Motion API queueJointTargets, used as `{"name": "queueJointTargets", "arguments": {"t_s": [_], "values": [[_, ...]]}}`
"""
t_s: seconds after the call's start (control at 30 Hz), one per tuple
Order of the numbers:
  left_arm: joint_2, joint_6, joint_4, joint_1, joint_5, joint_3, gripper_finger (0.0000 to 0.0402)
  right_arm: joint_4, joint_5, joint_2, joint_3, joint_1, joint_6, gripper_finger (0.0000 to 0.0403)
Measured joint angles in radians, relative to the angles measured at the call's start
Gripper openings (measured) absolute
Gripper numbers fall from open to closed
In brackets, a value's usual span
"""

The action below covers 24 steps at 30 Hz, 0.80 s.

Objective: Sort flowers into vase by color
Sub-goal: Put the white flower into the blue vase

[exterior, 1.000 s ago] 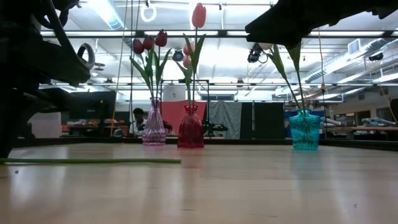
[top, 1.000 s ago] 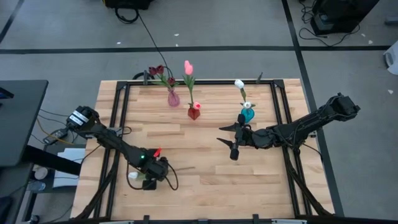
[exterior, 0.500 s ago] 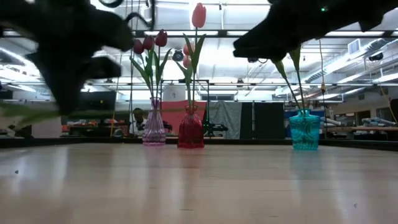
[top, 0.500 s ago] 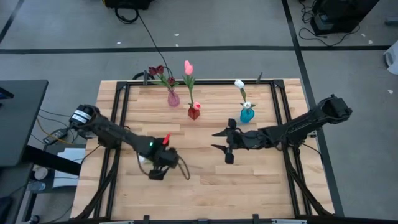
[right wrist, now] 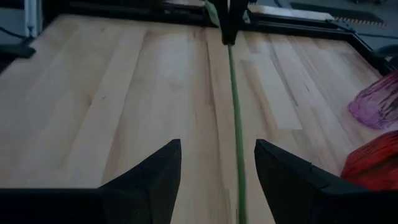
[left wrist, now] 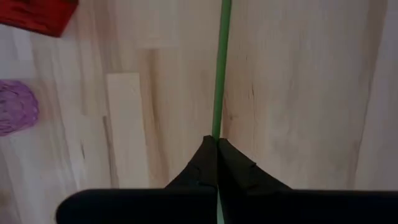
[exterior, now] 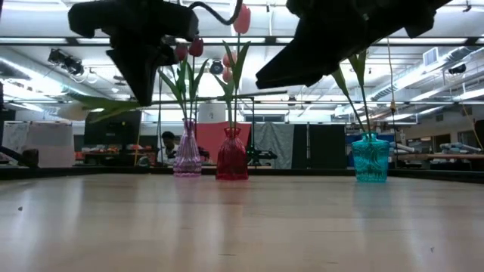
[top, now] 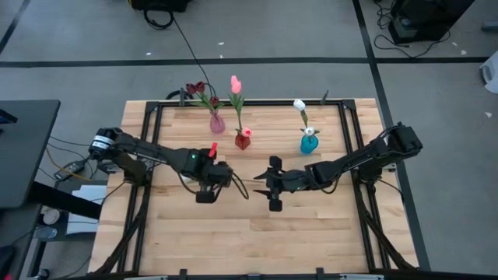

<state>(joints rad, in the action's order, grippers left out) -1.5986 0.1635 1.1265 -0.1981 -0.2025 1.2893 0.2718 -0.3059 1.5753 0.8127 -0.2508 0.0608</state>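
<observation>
Three vases stand along the far side of the table (top: 257, 233). The purple vase (top: 217, 123) holds dark maroon tulips (top: 198, 89); the red vase (top: 243, 140) holds a pink tulip (top: 235, 83), with what appears to be a second, shorter pink head at the vase mouth; the teal vase (top: 309, 144) holds white tulips (top: 299, 105). These flowers appear correctly sorted by colour. One stem (left wrist: 218, 81) is still in transit: the left gripper (left wrist: 216, 144), raised above mid-table near the red vase, has its fingers closed tight on the thin green stem, which runs out level toward the right arm. Its flower head is not clearly visible, so its colour cannot be told. The right gripper (right wrist: 217, 162) is at mid-table facing the left one, fingers spread wide, with the stem passing between them untouched. No loose flowers are seen on the table. Judgement: the task is near its end, with this last stem apparently due for handover and placing.
</observation>
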Motion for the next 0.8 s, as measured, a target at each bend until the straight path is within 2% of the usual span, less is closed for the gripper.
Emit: {"name": "queueJointTargets", "arguments": {"t_s": [0.33, 0.43, 0.53, 0.63, 0.8], "values": [[0.001, -0.056, -0.006, 0.008, -0.009, 0.055, 0.0001, -0.049, -0.051, 0.041, 0.040, 0.028, 0.007, 0.0169], [0.001, -0.057, -0.008, 0.008, -0.009, 0.060, 0.0001, -0.056, -0.036, 0.040, 0.040, 0.037, 0.008, 0.0135], [0.001, -0.079, -0.017, 0.008, -0.010, 0.060, 0.0004, -0.069, -0.033, 0.040, 0.040, 0.040, 0.008, 0.0079], [0.001, -0.081, -0.076, 0.006, -0.009, 0.060, 0.0018, -0.079, -0.008, 0.040, 0.040, 0.048, 0.012, 0.0018], [0.001, -0.085, -0.177, -0.004, -0.009, 0.059, 0.0063, -0.105, 0.012, 0.040, 0.040, 0.057, 0.051, 0.0014]]}}
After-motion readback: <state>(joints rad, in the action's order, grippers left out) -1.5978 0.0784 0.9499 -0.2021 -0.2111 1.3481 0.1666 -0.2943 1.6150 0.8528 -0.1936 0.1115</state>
